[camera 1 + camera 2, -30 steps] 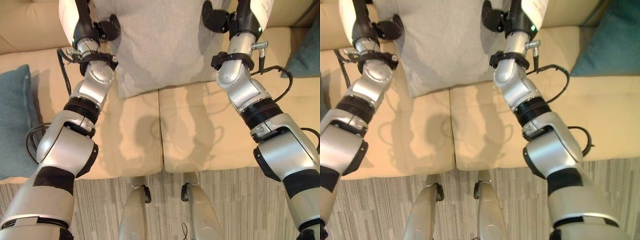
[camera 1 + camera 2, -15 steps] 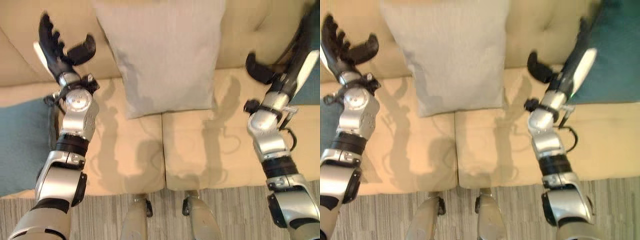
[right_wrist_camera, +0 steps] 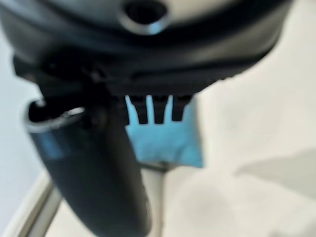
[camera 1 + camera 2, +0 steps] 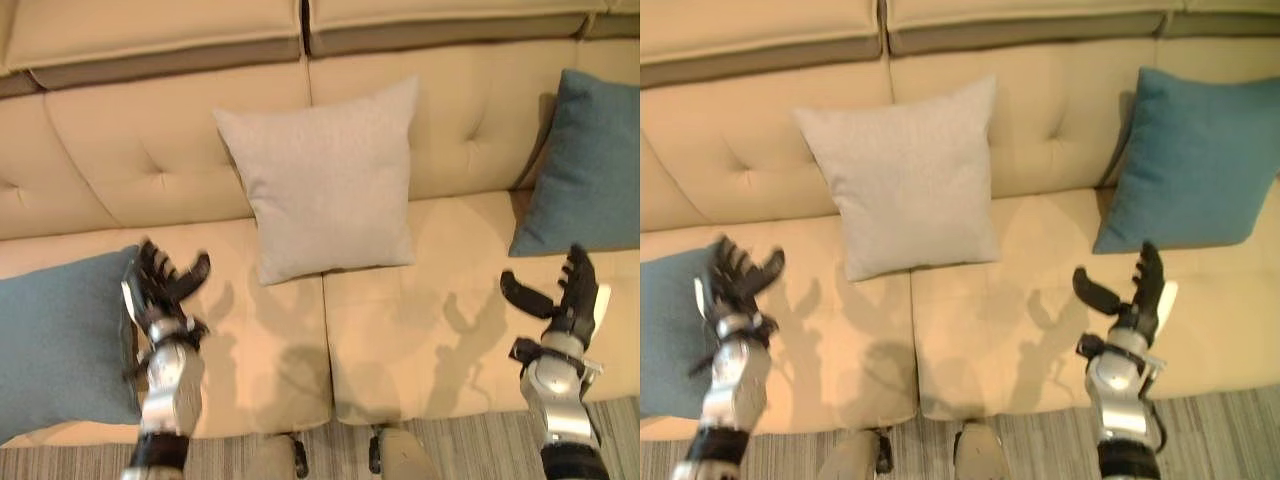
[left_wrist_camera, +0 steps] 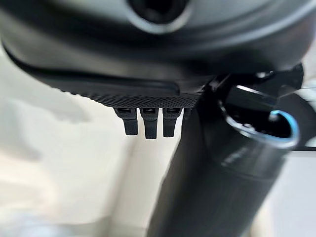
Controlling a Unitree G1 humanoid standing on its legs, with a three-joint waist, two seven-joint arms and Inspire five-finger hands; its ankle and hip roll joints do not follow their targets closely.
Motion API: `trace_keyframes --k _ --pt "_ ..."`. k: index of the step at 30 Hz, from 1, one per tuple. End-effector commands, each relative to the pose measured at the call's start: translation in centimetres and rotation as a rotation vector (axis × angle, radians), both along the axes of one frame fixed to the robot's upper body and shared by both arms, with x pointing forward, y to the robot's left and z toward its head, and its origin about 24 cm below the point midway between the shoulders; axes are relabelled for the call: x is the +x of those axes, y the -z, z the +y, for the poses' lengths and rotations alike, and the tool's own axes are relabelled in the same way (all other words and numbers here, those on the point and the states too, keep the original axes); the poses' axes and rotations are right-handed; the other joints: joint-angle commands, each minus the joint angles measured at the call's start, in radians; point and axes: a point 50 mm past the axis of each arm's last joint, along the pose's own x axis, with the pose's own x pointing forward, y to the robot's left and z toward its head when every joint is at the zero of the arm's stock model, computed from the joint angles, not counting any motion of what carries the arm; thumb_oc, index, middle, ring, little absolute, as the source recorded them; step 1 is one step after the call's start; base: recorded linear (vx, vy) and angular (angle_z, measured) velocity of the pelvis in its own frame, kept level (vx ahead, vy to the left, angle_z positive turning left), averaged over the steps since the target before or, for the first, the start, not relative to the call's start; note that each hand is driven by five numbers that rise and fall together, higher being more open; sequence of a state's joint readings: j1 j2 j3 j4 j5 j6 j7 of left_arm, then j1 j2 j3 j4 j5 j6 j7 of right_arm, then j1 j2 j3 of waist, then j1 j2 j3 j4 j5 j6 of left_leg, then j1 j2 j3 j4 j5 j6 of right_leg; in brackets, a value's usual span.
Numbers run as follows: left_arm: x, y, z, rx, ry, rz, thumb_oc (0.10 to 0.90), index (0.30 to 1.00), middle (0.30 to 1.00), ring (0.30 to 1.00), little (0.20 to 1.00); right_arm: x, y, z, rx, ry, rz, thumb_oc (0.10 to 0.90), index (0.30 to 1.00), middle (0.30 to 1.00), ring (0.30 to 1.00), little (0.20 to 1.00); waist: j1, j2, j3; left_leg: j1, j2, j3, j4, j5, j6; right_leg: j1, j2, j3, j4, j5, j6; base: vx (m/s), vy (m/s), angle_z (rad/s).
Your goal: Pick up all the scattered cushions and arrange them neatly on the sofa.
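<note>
Against the sofa [image 4: 120, 170] backrest, a grey cushion [image 4: 325, 180] is leaning upright over the seam between the seat pads, freed from both hands that were gripping its sides a second ago. Left hand [image 4: 160, 285] and right hand [image 4: 570, 295] are now hovering low over the near seat, well apart, fingers spread and empty. One teal cushion [image 4: 585, 165] is leaning at far right; another teal cushion [image 4: 60, 340] is lying at left, probably awaiting straightening. No legible writing is showing.
</note>
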State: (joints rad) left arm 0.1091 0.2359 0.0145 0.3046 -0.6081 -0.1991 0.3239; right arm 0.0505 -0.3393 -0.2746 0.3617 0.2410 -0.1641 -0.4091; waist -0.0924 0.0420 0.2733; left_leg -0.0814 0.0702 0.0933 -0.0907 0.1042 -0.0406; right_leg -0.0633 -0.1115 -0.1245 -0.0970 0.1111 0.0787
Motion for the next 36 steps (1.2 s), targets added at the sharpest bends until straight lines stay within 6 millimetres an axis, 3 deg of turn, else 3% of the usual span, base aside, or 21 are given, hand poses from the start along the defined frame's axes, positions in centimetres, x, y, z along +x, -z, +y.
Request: trace_keyframes --k 1,4,8,9,10,11,12,15,18,21,24,26,28,31,32,33,35,36 --pt "-0.2 0.5 0.1 -0.010 0.029 -0.021 0.800 0.900 0.900 0.900 0.900 -1.9 0.0 -1.9 -0.003 0.067 -0.039 0.800 0.900 0.900 0.900 0.900 -0.001 0.001 -0.141 0.040 0.004 0.001 0.036 -0.135 0.037 -0.014 -0.025 0.024 0.261 -0.156 0.078 -0.15 0.040 -0.06" --pt "-1.1 2.7 -1.3 -0.020 0.085 0.088 0.800 0.900 0.900 0.900 0.900 -3.5 2.2 -0.6 0.082 0.118 -0.001 0.800 0.900 0.900 0.900 0.900 -0.023 0.013 -0.106 0.028 0.012 -0.046 0.035 -0.106 0.036 -0.078 -0.018 0.161 0.430 -0.133 0.117 -0.18 -0.103 -0.12" --pt "-1.3 3.3 -2.1 0.023 0.142 0.139 0.800 0.900 0.900 0.900 0.900 -4.3 3.9 0.4 0.145 0.179 0.039 0.800 0.900 0.900 0.900 0.900 -0.027 -0.004 -0.127 -0.048 0.012 -0.143 0.073 -0.080 0.014 0.005 -0.050 0.306 0.424 -0.096 0.090 -0.20 -0.308 0.63" --pt "-1.1 3.1 -2.4 0.037 0.156 0.132 0.800 0.900 0.900 0.900 0.900 -4.0 3.8 0.8 0.142 0.162 0.036 0.800 0.900 0.900 0.900 0.900 -0.025 -0.013 -0.134 -0.078 0.011 -0.172 0.091 -0.075 0.007 0.040 -0.046 0.341 0.384 -0.133 0.079 -0.27 -0.344 1.07" --pt "-1.1 3.1 -2.5 0.071 0.167 0.148 0.800 0.900 0.900 0.900 0.900 -3.5 3.6 1.0 0.142 0.143 0.030 0.800 0.900 0.900 0.900 0.900 -0.014 -0.016 -0.139 -0.105 0.024 -0.184 0.096 -0.058 -0.004 0.077 -0.016 0.362 0.325 -0.248 0.058 -0.28 -0.354 1.14" --pt "-1.1 3.3 -2.7 0.090 0.187 0.166 0.800 0.900 0.900 0.900 0.900 -2.9 3.4 1.4 0.142 0.120 0.024 0.800 0.900 0.900 0.900 0.900 0.004 -0.023 -0.142 -0.137 0.030 -0.190 0.104 -0.041 -0.016 0.092 -0.005 0.347 0.294 -0.317 0.035 -0.37 -0.522 1.23" --pt "-1.3 4.0 -2.9 0.077 0.171 0.208 0.800 0.900 0.900 0.900 0.900 -1.8 3.0 2.1 0.140 0.078 0.000 0.800 0.900 0.900 0.900 0.900 0.019 -0.027 -0.137 -0.182 0.049 -0.227 0.104 0.019 -0.052 0.112 0.024 0.332 0.263 -0.361 0.015 -0.39 -0.513 0.66" --pt "-1.4 4.1 -4.0 0.042 0.185 0.215 0.800 0.900 0.900 0.900 0.900 0.6 1.5 3.2 0.098 -0.039 -0.030 0.800 0.900 0.900 0.900 0.900 0.033 0.001 -0.120 -0.229 0.100 -0.258 0.028 0.105 -0.085 0.092 0.092 0.270 0.237 -0.371 -0.023 -0.40 -0.401 0.93" --pt "-1.4 4.0 -4.3 0.042 0.196 0.200 0.800 0.900 0.900 0.900 0.900 2.5 0.1 4.9 0.039 -0.180 -0.046 0.800 0.900 0.900 0.900 0.900 0.037 -0.016 -0.092 -0.223 0.104 -0.181 0.087 0.035 -0.042 0.037 0.088 0.221 0.259 -0.337 -0.037 -0.46 -0.191 0.50" --pt "-1.9 4.2 -4.2 0.063 0.200 0.216 0.800 0.900 0.900 0.900 0.900 2.3 0.4 5.8 -0.025 -0.274 0.008 0.800 0.900 0.900 0.900 0.900 0.026 -0.055 -0.103 -0.164 0.078 -0.118 0.263 -0.104 -0.009 -0.003 0.057 0.152 0.250 -0.293 -0.040 -0.36 -0.195 0.75" --pt "-2.1 4.2 -4.6 0.044 0.202 0.219 0.800 0.900 0.900 0.900 0.900 2.0 1.0 6.3 -0.090 -0.320 0.070 0.800 0.900 0.900 0.900 0.900 -0.003 -0.069 -0.124 -0.067 0.111 0.000 0.356 -0.151 0.003 -0.017 0.041 0.080 0.237 -0.270 -0.045 -0.22 -0.105 1.19" --pt "-2.3 4.5 -4.8 0.032 0.206 0.232 0.800 0.900 0.900 0.900 0.900 1.6 1.5 6.6 -0.093 -0.339 0.099 0.800 0.900 0.900 0.900 0.900 -0.030 -0.067 -0.137 0.018 0.152 0.079 0.352 -0.157 -0.003 -0.022 0.029 0.020 0.235 -0.262 -0.047 -0.16 0.005 1.22" --pt "-2.5 4.7 -5.1 0.043 0.232 0.248 0.800 0.900 0.900 0.900 0.900 1.1 2.3 6.8 -0.078 -0.351 0.131 0.800 0.900 0.900 0.900 0.900 -0.055 -0.056 -0.152 0.101 0.162 0.128 0.336 -0.165 -0.017 -0.035 0.020 -0.044 0.240 -0.253 -0.048 -0.15 0.096 0.93" --pt "-2.5 4.8 -5.4 0.053 0.261 0.259 0.800 0.900 0.900 0.900 0.900 0.8 2.7 7.0 -0.062 -0.359 0.150 0.800 0.900 0.900 0.900 0.900 -0.075 -0.036 -0.159 0.170 0.155 0.148 0.318 -0.199 -0.034 -0.045 0.011 -0.096 0.251 -0.260 -0.038 -0.17 0.164 1.12" --pt "-2.3 4.7 -6.1 0.096 0.311 0.263 0.800 0.900 0.900 0.900 0.900 0.4 3.0 6.8 -0.055 -0.342 0.158 0.800 0.900 0.900 0.900 0.900 -0.105 -0.024 -0.163 0.216 0.154 0.225 0.275 -0.204 -0.045 -0.066 -0.019 -0.169 0.259 -0.238 -0.027 -0.18 0.177 0.71" --pt "-2.3 4.7 -6.1 0.096 0.311 0.263 0.800 0.900 0.900 0.900 0.900 0.4 3.0 6.8 -0.056 -0.342 0.159 0.800 0.900 0.900 0.900 0.900 -0.106 -0.024 -0.163 0.218 0.153 0.224 0.271 -0.203 -0.045 -0.065 -0.019 -0.170 0.260 -0.238 -0.026 -0.28 0.378 1.07" --pt "-2.5 4.8 -7.0 0.104 0.363 0.275 0.800 0.900 0.900 0.900 0.900 0.3 3.3 6.9 -0.047 -0.340 0.179 0.800 0.900 0.900 0.900 0.900 -0.116 -0.010 -0.155 0.220 0.097 0.234 0.132 -0.263 -0.027 -0.072 -0.073 -0.211 0.277 -0.202 0.008 -0.15 0.323 1.72" --pt "-2.5 4.8 -7.0 0.104 0.363 0.275 0.800 0.900 0.900 0.900 0.900 0.3 3.3 6.9 -0.047 -0.340 0.179 0.800 0.900 0.900 0.900 0.900 -0.116 -0.011 -0.155 0.220 0.096 0.234 0.132 -0.263 -0.027 -0.072 -0.073 -0.211 0.277 -0.202 0.008 -0.13 0.338 1.19"
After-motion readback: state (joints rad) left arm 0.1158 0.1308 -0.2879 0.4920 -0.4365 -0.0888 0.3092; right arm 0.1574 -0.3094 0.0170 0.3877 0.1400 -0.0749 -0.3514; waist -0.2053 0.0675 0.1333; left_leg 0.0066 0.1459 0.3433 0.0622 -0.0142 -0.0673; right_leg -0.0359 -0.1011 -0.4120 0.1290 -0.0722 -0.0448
